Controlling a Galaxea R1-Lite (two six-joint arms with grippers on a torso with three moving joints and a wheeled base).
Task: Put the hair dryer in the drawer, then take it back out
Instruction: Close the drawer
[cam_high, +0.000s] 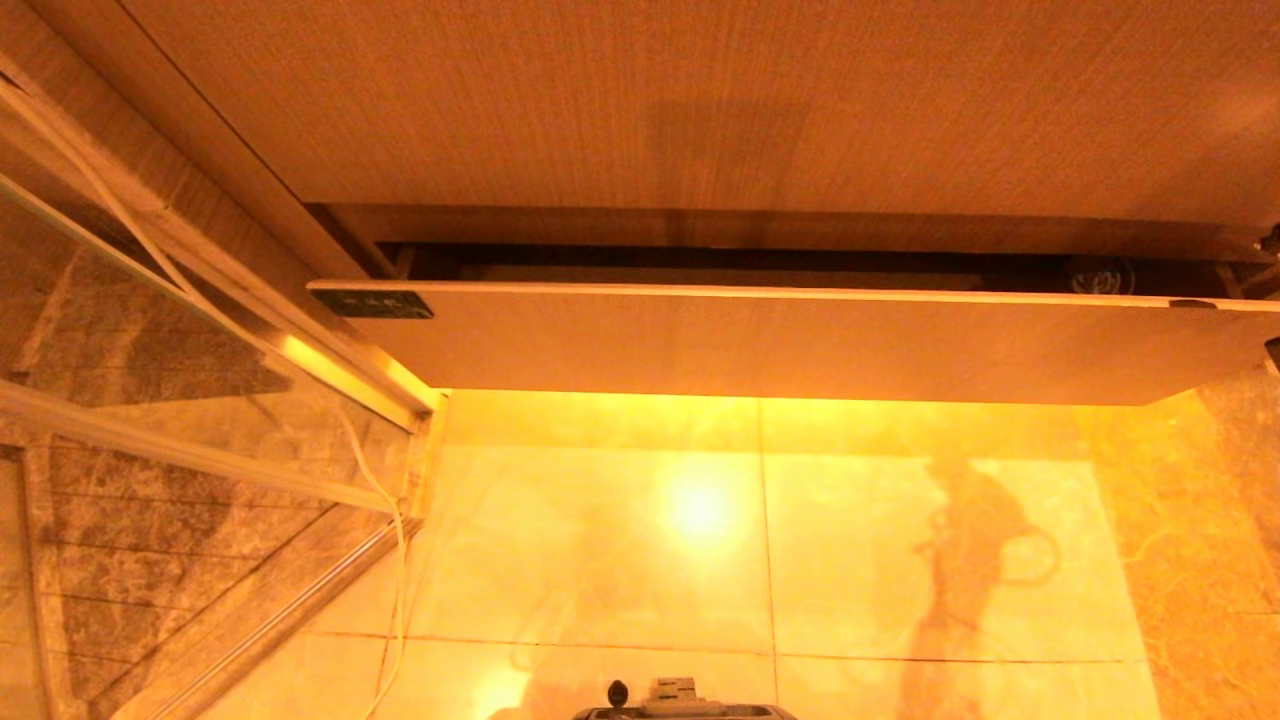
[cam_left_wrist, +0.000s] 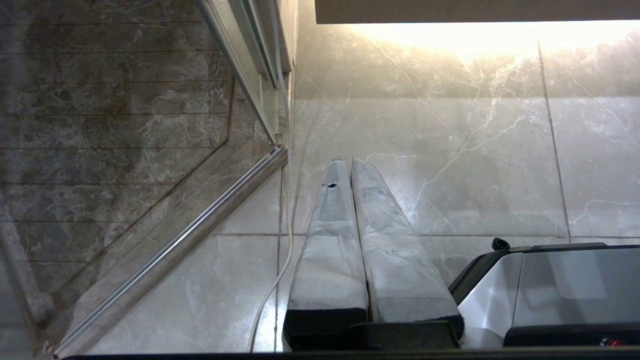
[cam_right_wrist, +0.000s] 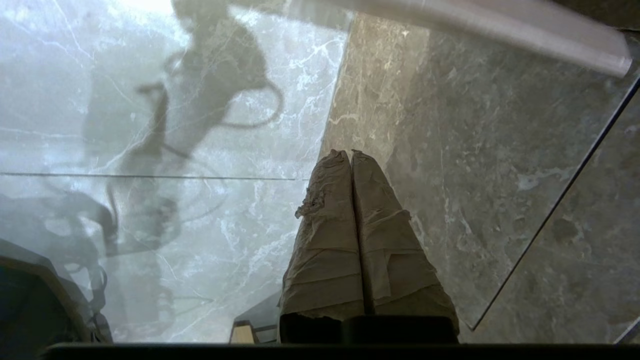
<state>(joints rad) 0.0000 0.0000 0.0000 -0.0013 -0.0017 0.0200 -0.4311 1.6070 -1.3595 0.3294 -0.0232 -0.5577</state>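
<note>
The floor (cam_high: 600, 540) is the biggest thing here. It is shiny stone tile, and a bright light glows on it. Above it in the head view is the wide wood bench (cam_high: 700, 100). Under the bench's edge the drawer (cam_high: 800, 340) sticks out only a little way, with just a thin dark gap behind its flat front. A small dark label (cam_high: 372, 304) sits at the left end of the drawer front. Something round and pale shows faintly in the dark gap near the right end, but it is too dim to tell if it is the hair dryer.

On the robot's left is a glass wall with a metal rail (cam_left_wrist: 170, 247), and a thin white cord (cam_left_wrist: 272, 290) hangs down beside it to the floor.

The left gripper (cam_left_wrist: 348, 162) points down at the floor beside the robot's base (cam_left_wrist: 550, 295). Its two wrapped fingers (cam_left_wrist: 330, 240) are pressed together and hold nothing.

The right gripper (cam_right_wrist: 348, 154) also points down over the floor, near where the light tile meets darker tile. Its fingers (cam_right_wrist: 330, 240) are squeezed tight together, and there is nothing between them. The arm's shadow lies on the shiny tile.
</note>
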